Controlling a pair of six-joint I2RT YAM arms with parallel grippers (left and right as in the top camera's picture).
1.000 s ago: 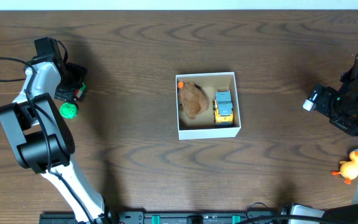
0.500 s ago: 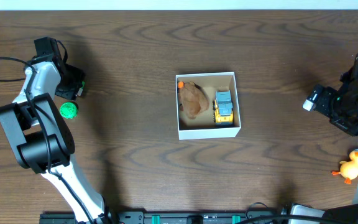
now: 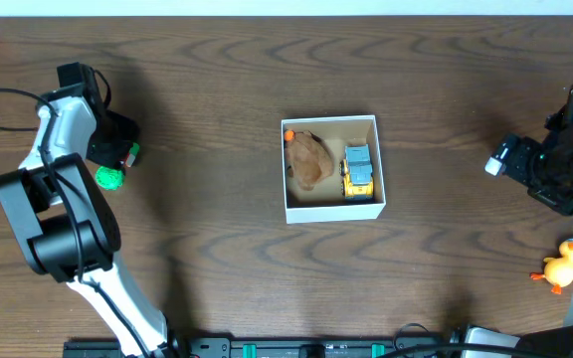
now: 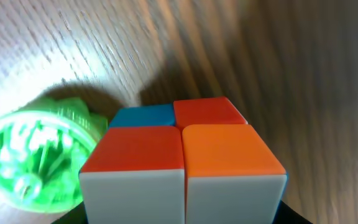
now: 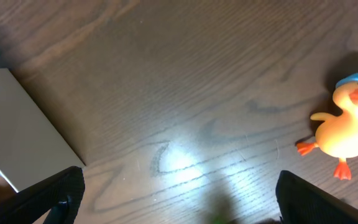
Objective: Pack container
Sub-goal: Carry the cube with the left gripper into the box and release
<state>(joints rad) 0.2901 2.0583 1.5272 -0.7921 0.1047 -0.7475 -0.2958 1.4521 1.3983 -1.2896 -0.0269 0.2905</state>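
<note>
Changed since a second back: left gripper (image 3: pixel 119 149), then half spread at the left end of the table (image 3: pixel 217 283), now pressed together on a puzzle cube (image 4: pixel 180 163); arm shifted a little, green ball (image 4: pixel 31 157) unmoved. Cube: two-by-two, orange, red and blue faces up, white faces toward the left wrist camera; own fingers barely visible there, so depth of hold not readable. Ball: translucent, just beside the cube, contact uncertain. Right gripper (image 5: pixel 179 180): spread wide, holding nothing, hovering over bare wood at the right side, well apart from the work. Rubber duck (image 5: pixel 347 127): lying on the table near it, unpacked. Container (image 3: pixel 331 213): table centre, well apart from both arms, square, white-walled, lidless; holds a brown crumpled item (image 3: pixel 311 159), a yellow-and-blue toy truck (image 3: pixel 358 171) against its right wall, and a small orange piece (image 3: pixel 288 133) in one corner. Likely step: lift and carry of the cube to the box. Hazards, as judged: smooth faces and a long carry, hence slip or rotation in the pinch; cube layers twisting under pressure; ball knocked rolling on lift-off; little free floor left inside, hence a landing on the truck or on a thin wall, with the light box shoved or tipped.
</note>
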